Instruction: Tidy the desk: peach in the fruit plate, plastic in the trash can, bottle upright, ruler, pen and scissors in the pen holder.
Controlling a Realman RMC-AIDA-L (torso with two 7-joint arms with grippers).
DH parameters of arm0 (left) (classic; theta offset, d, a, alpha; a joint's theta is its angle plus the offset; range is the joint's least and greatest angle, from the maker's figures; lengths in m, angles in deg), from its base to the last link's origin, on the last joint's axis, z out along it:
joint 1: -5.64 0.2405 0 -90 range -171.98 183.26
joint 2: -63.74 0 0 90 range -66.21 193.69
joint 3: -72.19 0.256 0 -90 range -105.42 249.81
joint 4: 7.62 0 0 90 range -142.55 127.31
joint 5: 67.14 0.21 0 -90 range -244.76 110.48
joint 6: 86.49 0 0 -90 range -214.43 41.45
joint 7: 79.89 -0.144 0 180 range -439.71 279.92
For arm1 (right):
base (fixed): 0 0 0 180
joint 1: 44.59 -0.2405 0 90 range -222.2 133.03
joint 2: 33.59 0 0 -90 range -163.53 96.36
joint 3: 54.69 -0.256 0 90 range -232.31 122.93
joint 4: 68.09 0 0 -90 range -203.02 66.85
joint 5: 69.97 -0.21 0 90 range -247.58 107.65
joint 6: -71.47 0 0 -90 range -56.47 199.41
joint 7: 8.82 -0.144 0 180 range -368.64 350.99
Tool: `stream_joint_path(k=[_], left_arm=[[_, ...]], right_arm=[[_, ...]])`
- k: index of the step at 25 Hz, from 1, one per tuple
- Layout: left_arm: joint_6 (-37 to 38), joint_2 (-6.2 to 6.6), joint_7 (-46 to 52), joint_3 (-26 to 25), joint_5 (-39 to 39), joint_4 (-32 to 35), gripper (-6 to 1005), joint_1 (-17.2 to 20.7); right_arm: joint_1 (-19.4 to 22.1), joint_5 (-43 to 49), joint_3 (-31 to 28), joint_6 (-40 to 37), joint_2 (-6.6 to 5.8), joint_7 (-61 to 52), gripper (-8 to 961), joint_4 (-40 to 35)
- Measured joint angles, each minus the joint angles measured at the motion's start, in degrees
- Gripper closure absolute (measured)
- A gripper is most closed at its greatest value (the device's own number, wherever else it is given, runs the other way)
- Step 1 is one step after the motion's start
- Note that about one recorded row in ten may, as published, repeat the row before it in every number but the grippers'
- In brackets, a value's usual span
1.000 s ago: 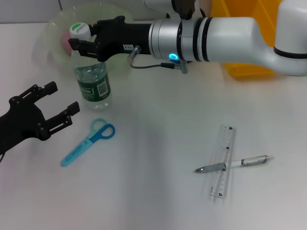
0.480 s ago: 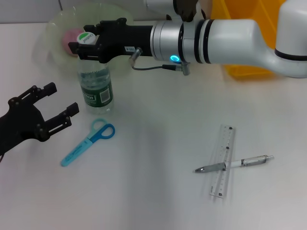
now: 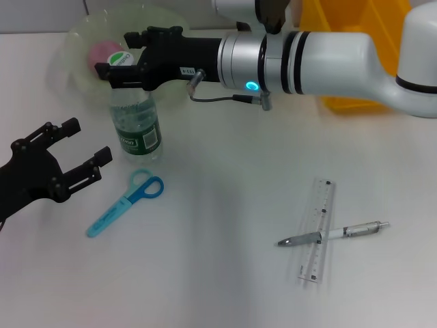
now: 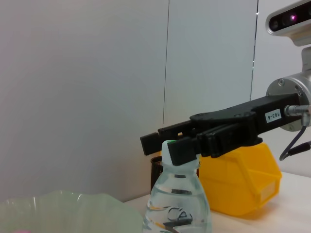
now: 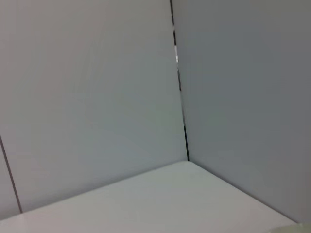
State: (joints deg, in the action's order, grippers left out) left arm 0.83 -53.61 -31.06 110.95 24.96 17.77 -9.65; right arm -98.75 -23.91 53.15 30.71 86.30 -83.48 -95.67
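right gripper (image 3: 117, 66) was opening at the cap of the bottle (image 3: 136, 126); it should release only once the bottle stood steady.

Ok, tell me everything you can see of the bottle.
The bottle is clear plastic with a green label and a white cap bearing a green logo. It stands upright on the desk, just in front of the fruit plate and behind the scissors. The right hand is opening at its cap, releasing it.
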Motion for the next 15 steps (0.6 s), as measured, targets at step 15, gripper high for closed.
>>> stream_joint_path(k=[15], left_arm=[[1.32, 0.43, 0.32, 0.0, 0.01, -0.15, 211, 0.0]], right_arm=[[15.43, 0.5, -15.62, -20.43, -0.8, 4.95, 165, -8.83]])
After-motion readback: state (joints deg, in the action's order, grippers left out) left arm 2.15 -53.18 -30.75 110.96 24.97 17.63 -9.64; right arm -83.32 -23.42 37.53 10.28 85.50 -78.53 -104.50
